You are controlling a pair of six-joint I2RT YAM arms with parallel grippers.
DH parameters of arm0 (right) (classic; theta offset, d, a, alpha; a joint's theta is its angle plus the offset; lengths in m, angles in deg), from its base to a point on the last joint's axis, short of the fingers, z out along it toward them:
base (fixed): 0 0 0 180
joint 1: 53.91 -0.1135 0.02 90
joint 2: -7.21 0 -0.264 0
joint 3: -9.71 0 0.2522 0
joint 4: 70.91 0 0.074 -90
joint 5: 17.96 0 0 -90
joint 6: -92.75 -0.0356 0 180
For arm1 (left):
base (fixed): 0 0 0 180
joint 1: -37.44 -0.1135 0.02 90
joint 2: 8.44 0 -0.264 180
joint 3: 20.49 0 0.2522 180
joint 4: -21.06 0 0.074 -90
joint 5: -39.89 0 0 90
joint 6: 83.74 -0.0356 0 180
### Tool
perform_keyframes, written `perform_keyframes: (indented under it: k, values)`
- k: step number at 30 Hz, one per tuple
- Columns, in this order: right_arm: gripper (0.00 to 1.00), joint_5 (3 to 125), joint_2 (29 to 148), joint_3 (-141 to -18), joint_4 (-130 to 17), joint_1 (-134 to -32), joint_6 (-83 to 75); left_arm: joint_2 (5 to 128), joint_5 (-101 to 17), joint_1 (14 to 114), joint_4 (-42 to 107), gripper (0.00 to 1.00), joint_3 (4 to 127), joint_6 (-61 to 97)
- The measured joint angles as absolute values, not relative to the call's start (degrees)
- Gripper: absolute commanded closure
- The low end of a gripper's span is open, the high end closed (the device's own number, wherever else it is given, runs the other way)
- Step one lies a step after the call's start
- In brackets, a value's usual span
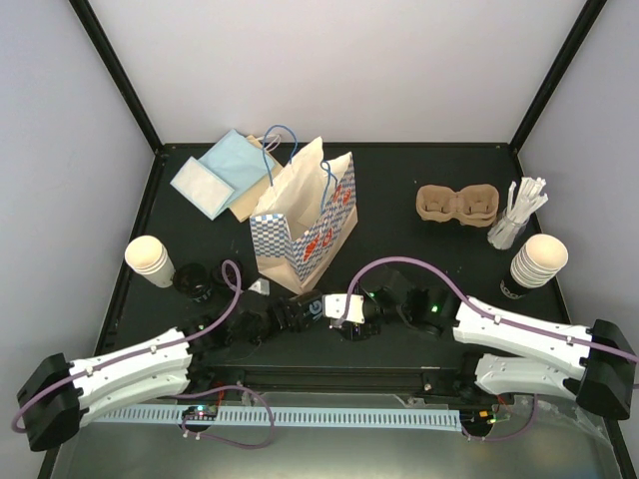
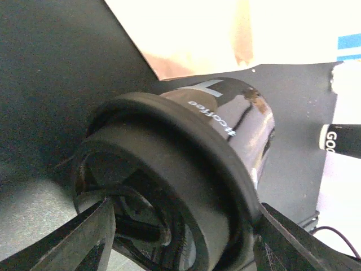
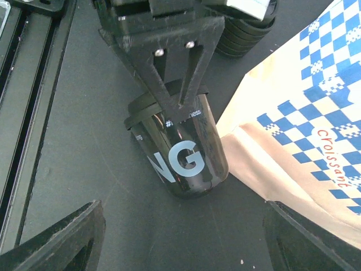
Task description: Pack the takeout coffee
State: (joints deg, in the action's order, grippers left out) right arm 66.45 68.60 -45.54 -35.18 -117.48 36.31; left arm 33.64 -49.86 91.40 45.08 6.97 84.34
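Glossy black with white lettering, the lidded paper cup [image 3: 186,161] lies on its side on the matte black bench [image 1: 389,190]. It is just beside the creased lower edge of the blue-checked paper bag [image 1: 305,225], with its flat round base turned towards the right wrist camera. Its lid [image 2: 186,186] is dull black plastic, round, with a thick rolled rim and moulded ribs in the recessed top. The left gripper [image 2: 185,210] has closed on that lid end, with one angular, rough-surfaced black finger lying against each side of the rim and the jaws standing fairly wide around it. The right gripper [image 3: 183,206] is spread wide with nothing between its fingers, which sit short of the cup's base and apart from it. The bag stands upright with its mouth open and thin blue cord handles at the top. Well apart at the far right sits the brown pulp tray [image 1: 457,205], fibrous, with two round wells, beside a bundle of upright white stir sticks [image 1: 521,212]. Nested, cream-rimmed cup stacks stand at the left edge [image 1: 148,257] and the right edge [image 1: 539,261]. A pile of loose black lids [image 1: 192,279] sits just beside the left stack.
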Motion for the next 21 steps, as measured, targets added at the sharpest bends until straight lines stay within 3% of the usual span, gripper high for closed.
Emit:
perform_keyframes:
  k: [12,21]
  values:
    - [0.21,66.93,67.88,-45.52,-35.85,-117.55,36.05,42.34,-52.11,91.4,51.44,0.6,15.58,84.69]
    - [0.21,66.95,67.72,-45.37,-35.85,-117.55,35.65,43.87,-53.16,91.4,56.29,0.67,20.3,79.82]
